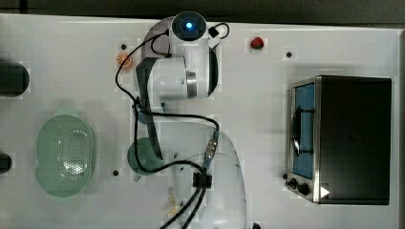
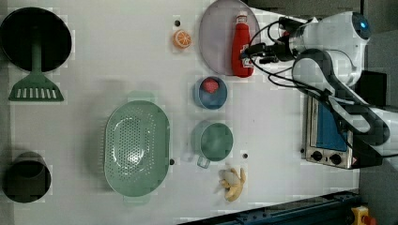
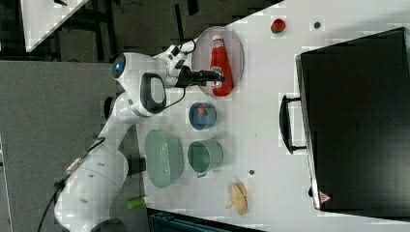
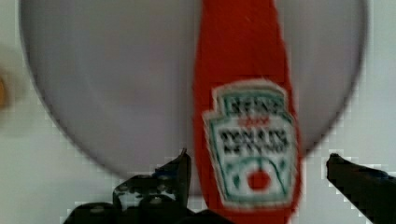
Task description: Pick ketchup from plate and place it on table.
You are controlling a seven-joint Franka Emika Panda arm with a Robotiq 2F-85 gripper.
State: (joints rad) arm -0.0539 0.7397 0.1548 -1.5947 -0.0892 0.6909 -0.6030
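I have the gripper (image 4: 257, 163) spread wide, one fingertip (image 4: 180, 168) on each side of the ketchup (image 4: 247, 116) near its base, with a gap showing at each flank; nothing is pinched yet. The bottle lies flat on the plate (image 4: 116, 79), its long axis running between the fingers, so closing would, in my judgement, clamp across its width. It is red with a white-and-green label; in the left view its whitish cap points away from the blue dish (image 2: 210, 92).
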